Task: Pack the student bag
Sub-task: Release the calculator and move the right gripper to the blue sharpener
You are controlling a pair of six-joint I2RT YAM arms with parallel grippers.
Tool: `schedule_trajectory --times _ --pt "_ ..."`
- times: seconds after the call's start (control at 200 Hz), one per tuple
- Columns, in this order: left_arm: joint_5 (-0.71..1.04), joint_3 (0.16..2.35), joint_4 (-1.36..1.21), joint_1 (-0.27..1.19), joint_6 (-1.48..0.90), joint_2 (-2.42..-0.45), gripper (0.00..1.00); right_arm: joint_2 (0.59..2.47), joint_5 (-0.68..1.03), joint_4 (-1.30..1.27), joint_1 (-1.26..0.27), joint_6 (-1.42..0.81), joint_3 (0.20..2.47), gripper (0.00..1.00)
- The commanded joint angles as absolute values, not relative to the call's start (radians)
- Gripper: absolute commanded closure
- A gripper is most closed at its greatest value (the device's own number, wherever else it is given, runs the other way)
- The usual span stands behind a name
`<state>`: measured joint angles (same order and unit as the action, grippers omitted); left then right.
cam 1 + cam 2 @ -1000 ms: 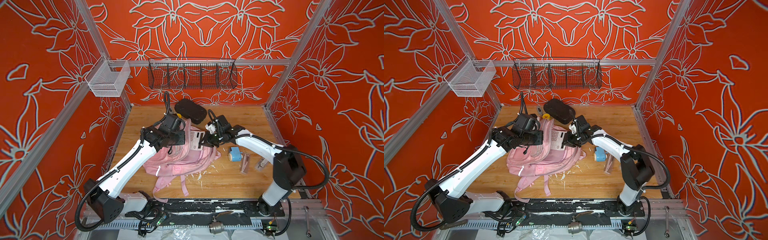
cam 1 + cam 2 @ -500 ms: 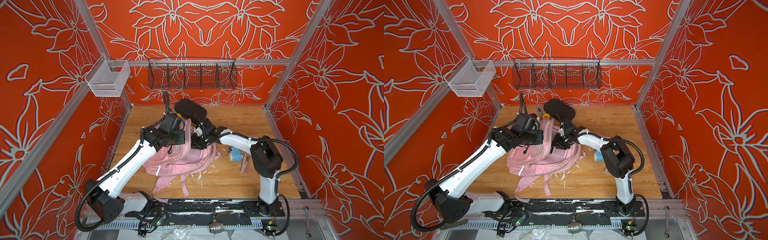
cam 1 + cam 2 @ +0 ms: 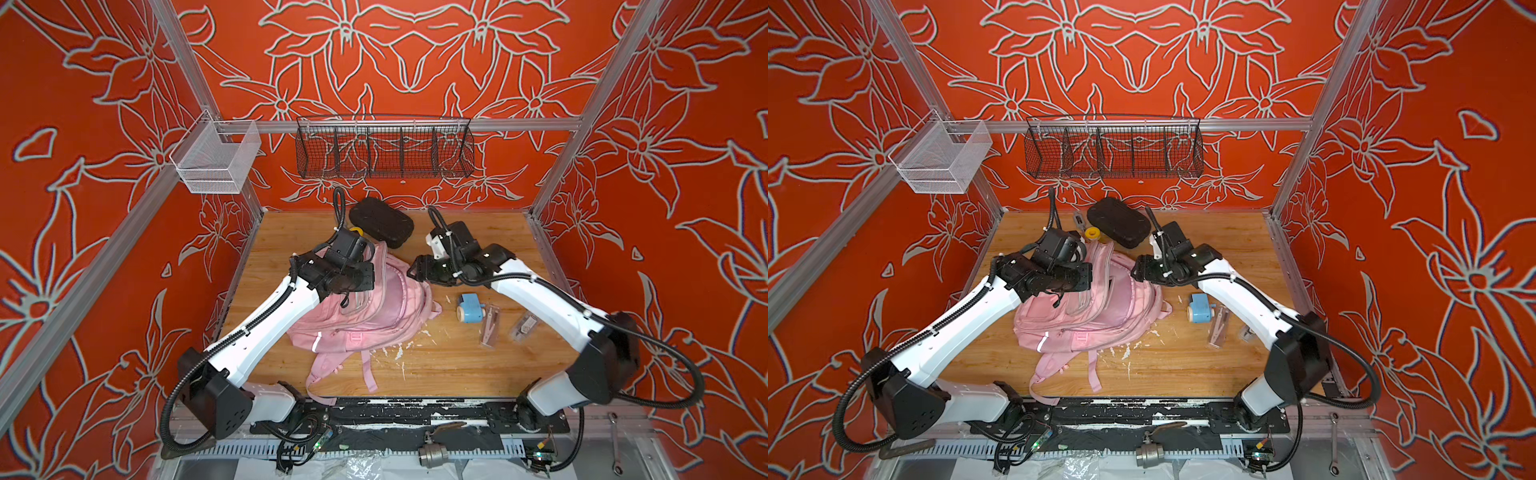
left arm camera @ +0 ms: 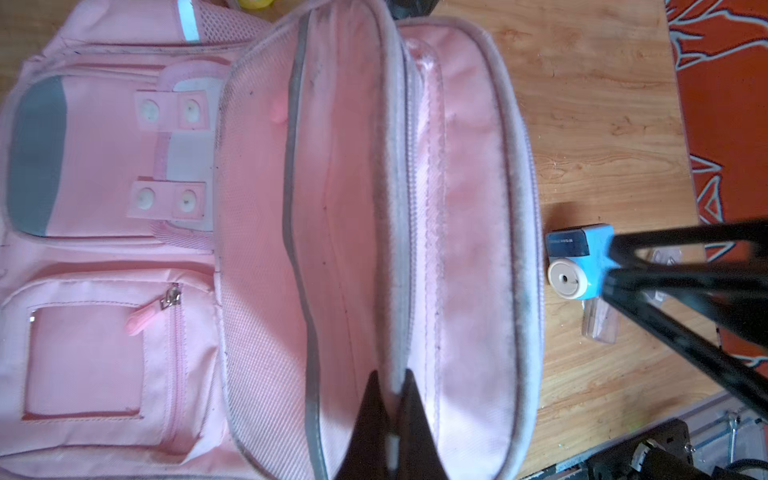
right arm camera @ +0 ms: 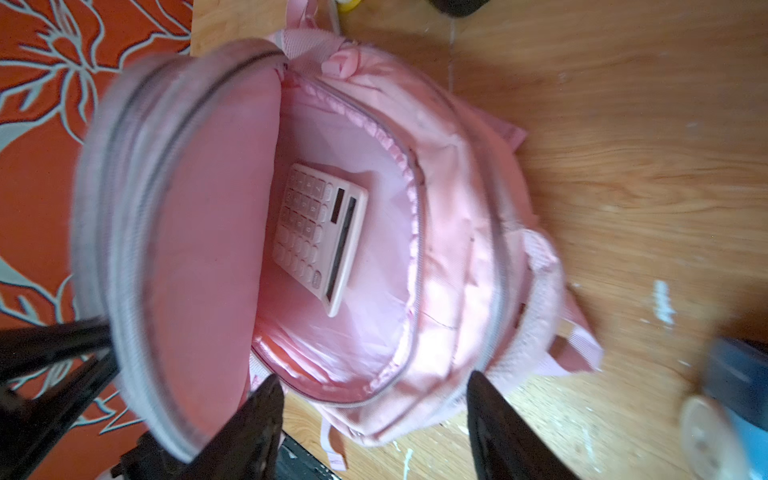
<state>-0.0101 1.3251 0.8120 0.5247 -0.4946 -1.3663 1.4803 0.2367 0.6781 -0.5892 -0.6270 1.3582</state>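
The student bag [image 3: 386,316] [image 3: 1100,320], a pale pink backpack, lies in the middle of the wooden table with its main compartment unzipped. My left gripper [image 4: 390,374] [image 3: 370,276] is shut on the grey zipped rim of the front flap [image 4: 390,208] and holds it up. In the right wrist view a pale pink calculator [image 5: 320,237] lies inside the open compartment. My right gripper [image 5: 372,382] [image 3: 413,270] hangs open just above the bag's right edge, with nothing between its fingers.
A blue pencil sharpener [image 3: 469,308] and two clear packets [image 3: 489,328] lie right of the bag. A black hard case [image 3: 381,222] and a yellow roll [image 3: 1092,233] sit behind it. A black wire basket hangs on the back rail and a white one on the left rail.
My right gripper carried the calculator into the bag, opened and drew back to the right. The calculator now lies inside. My left gripper stayed shut on the flap.
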Motion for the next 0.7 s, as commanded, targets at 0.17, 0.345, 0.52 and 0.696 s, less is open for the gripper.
schedule_trajectory --times 0.17,0.345,0.52,0.696 --pt "0.056 1.341 0.745 0.555 -0.552 -1.528 1.0 1.369 0.009 0.991 -0.408 -0.415 1.246 0.21" --pt "0.102 1.426 0.823 0.582 -0.55 -1.66 0.91 1.376 -0.004 0.983 -0.325 -0.375 1.155 0.19" --pt "0.085 1.501 0.873 0.611 -0.537 -1.716 0.56 1.44 0.032 0.903 -0.275 -0.315 1.126 0.18" --pt "0.07 1.539 0.917 0.633 -0.537 -1.727 0.47 1.535 0.106 0.842 -0.261 -0.257 1.156 0.17"
